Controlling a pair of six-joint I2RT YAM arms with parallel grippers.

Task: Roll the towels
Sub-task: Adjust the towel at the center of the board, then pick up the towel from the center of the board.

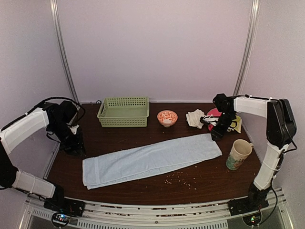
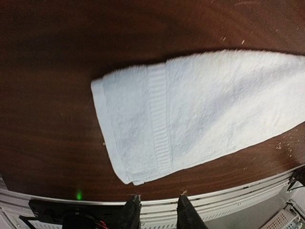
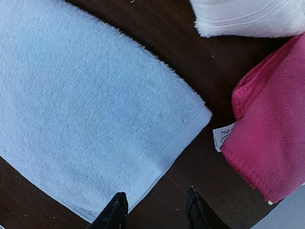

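The pale blue towel (image 1: pixel 152 160), folded into a long narrow strip, lies slantwise across the middle of the tabletop (image 1: pixel 119 186), a shape suited to rolling from one short end. The left fingers (image 2: pixel 133 212) hang slightly parted and empty above its near left end, and the right fingers (image 3: pixel 114 212) hang moderately apart and empty over its far right corner, probably so that each arm tends one end. The off-white towel (image 1: pixel 194 118) lies bunched at far right, just beside a pink cloth (image 1: pixel 213 113).
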